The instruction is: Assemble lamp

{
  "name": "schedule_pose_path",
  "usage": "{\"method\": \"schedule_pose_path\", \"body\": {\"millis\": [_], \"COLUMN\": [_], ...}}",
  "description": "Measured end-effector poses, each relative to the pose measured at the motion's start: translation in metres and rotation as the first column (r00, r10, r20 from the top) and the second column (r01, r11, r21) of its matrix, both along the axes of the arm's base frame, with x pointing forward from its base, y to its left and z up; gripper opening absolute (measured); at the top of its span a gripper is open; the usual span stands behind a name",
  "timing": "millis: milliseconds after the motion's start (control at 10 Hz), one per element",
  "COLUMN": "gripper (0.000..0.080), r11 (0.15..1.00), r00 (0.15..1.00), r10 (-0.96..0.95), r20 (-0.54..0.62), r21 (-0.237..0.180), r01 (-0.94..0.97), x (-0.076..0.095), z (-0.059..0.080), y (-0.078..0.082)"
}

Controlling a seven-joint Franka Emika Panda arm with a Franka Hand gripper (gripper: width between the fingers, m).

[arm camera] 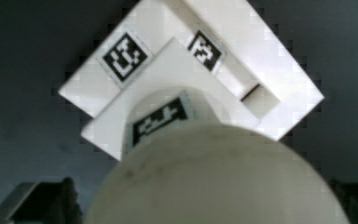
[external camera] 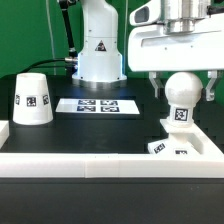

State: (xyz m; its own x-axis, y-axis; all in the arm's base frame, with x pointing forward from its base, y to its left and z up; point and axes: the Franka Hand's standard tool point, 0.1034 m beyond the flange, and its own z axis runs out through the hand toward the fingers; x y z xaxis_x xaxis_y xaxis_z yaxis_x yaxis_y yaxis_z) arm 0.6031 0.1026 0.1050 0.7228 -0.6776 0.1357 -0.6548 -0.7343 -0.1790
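The white ball bulb [external camera: 183, 88] stands upright, its short tagged stem [external camera: 180, 116] on the small blocky base [external camera: 170, 148] at the exterior view's right. My gripper [external camera: 183, 92] comes down over the ball with one finger on each side. A narrow gap shows between each finger and the ball, so the jaws stand open around it. In the wrist view the bulb [arm camera: 202, 170] fills the middle, with the tagged base [arm camera: 194, 60] beyond it and the dark fingers [arm camera: 43, 203] at the sides of my gripper [arm camera: 197, 205]. The cone shade [external camera: 32, 98] stands alone at the exterior view's left.
The marker board [external camera: 98, 104] lies flat on the dark table at mid-back. The arm's white pedestal [external camera: 100, 45] stands behind it. A low white wall [external camera: 100, 162] runs along the front edge and up both sides.
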Motion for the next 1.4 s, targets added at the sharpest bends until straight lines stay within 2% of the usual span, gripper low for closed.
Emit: {"method": "schedule_pose_path", "body": {"millis": [300,600,800,1000,1100,1200,1300,1400], "gripper": [0.0698,0.0698,0.0698,0.0698,0.0698,0.0698,0.0698,0.0698], "r11": [0.986,0.917,0.772,0.656,0.535,0.407,0.389,0.305], "r00": [0.987,0.921,0.784,0.673,0.560,0.438,0.420,0.342], "r10": [0.162,0.389,0.621,0.739,0.827,0.895,0.902,0.932], "r20": [0.005,-0.002,-0.006,-0.020,-0.049,-0.087,-0.097,-0.121], "r21": [-0.035,-0.090,-0.169,-0.205,-0.234,-0.245,-0.237,-0.248], "r01": [-0.162,-0.388,-0.613,-0.726,-0.811,-0.880,-0.890,-0.919], "x": [-0.002,-0.002,0.000,-0.002,-0.001,-0.001,-0.001,-0.001], "z": [0.002,0.001,0.005,0.012,0.014,0.014,0.013,0.013], "y": [0.008,0.006,0.003,0.009,0.008,0.003,0.002,0.001]}}
